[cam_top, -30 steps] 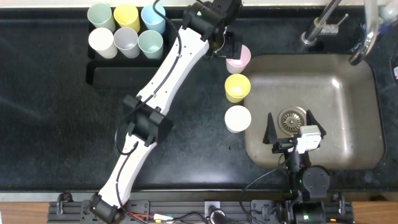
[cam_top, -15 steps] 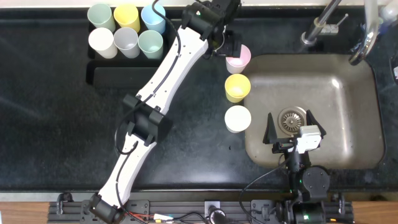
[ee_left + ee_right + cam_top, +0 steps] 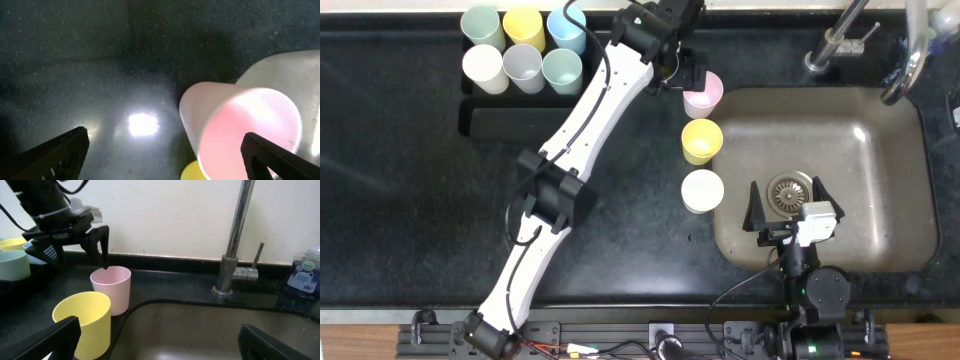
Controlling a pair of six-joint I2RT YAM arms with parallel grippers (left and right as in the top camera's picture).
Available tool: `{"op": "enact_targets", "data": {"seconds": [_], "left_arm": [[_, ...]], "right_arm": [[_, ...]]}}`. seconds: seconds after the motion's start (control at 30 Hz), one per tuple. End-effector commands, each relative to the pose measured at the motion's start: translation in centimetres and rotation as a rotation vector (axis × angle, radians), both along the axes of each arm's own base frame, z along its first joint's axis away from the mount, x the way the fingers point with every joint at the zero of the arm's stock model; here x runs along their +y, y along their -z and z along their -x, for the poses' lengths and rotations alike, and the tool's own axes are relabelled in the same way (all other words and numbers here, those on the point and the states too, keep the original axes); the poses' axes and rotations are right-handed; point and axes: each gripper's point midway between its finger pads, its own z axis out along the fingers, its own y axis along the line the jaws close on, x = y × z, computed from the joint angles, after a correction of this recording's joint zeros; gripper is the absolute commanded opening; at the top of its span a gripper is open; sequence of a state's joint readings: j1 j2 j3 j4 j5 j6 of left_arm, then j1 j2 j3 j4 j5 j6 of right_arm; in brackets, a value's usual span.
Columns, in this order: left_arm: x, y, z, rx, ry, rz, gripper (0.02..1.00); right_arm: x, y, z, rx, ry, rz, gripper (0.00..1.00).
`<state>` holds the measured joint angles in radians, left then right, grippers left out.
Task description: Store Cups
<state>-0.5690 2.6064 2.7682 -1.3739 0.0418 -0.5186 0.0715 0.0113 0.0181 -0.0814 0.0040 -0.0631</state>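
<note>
Hovers the left claw [image 3: 165,137], fingers wide apart, over the pink cup [image 3: 240,132], upright on the desk [image 3: 400,200] at the rim of the sink [image 3: 880,170]. Probably lining up to bracket the cup's wall before closing.

Leaves the yellow cup [image 3: 701,141] and white cup [image 3: 701,190] upright in a row beside it, within easy reach.

Points, by judgement, to the black tray [image 3: 485,118] as destination, with six cups [image 3: 524,63] aboard and a bare strip free.

Rests the right claw [image 3: 787,195], fingers apart and holding nothing, over the sink near the drain, clear of the work.
</note>
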Motion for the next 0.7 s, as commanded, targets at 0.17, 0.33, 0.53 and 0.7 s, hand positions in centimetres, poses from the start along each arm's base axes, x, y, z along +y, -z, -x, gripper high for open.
{"op": "enact_targets", "data": {"seconds": [0.17, 0.33, 0.53, 0.7], "left_arm": [[0.0, 3.6, -0.1, 0.066, -0.032, -0.007, 1.0], [-0.3, 3.4, -0.6, 0.048, -0.031, 0.007, 0.205], [-0.3, -0.8, -2.1, -0.051, -0.038, 0.069, 0.036], [3.6, -8.3, -3.3, -0.187, -0.116, 0.082, 0.036]], "right_arm": [[-0.1, 0.4, 0.0, 0.002, 0.002, -0.007, 0.998], [-0.1, 0.4, 0.0, 0.002, 0.002, -0.007, 0.998], [-0.1, 0.4, 0.0, 0.002, 0.002, -0.007, 0.996], [-0.1, 0.4, 0.0, 0.002, 0.002, -0.007, 0.998]]}}
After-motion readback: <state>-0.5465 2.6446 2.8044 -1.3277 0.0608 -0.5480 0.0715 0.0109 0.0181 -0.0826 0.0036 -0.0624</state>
